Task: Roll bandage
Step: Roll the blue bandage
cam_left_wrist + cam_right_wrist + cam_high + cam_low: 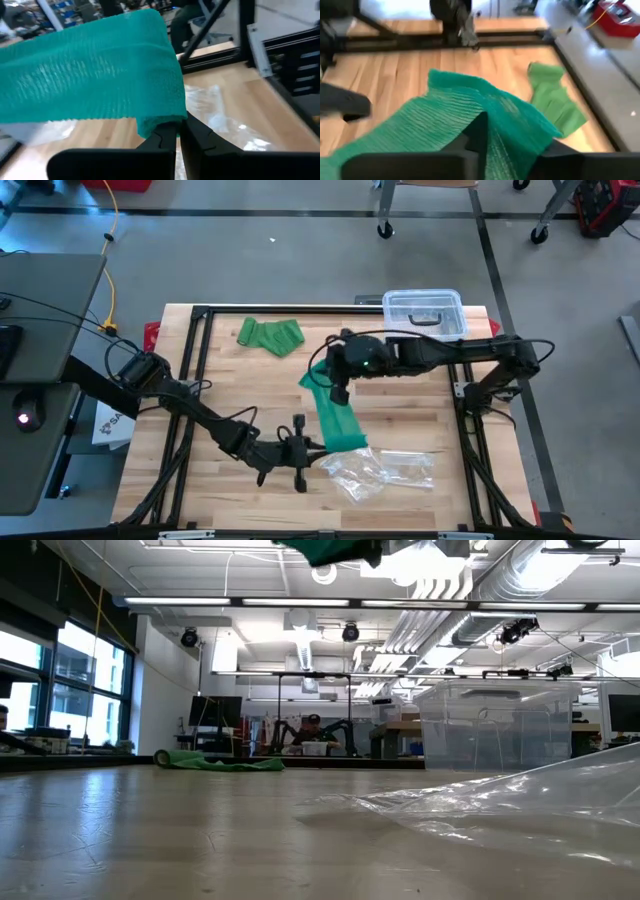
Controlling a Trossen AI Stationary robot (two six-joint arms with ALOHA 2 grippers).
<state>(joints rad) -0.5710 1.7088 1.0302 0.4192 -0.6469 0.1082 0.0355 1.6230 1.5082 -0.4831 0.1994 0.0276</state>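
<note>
Left claw [312,442] pinches the lower end of the teal bandage [335,420], held above the surface [420,400]. Right claw [322,375] has the upper end between its fingers; whether it grips, I cannot tell. I'd keep the strip taut and edges aligned while rolling, clear of the plastic wrapper [380,470].

Bandage [337,418]: teal-green, fine ribbed weave.
Second bandage [270,335], table's 11 o'clock: lighter grass green, plain.
Table [400,410]: pale blond wood, plank stripes; black frame.
Bin [424,311], 1 o'clock: clear, colourless.
Wrapper [380,470], 5 o'clock: clear, glossy highlights.
Grippers, left [300,450] and right [335,385]: black.
Cable [112,250]: yellow.
Floor: grey.
</note>
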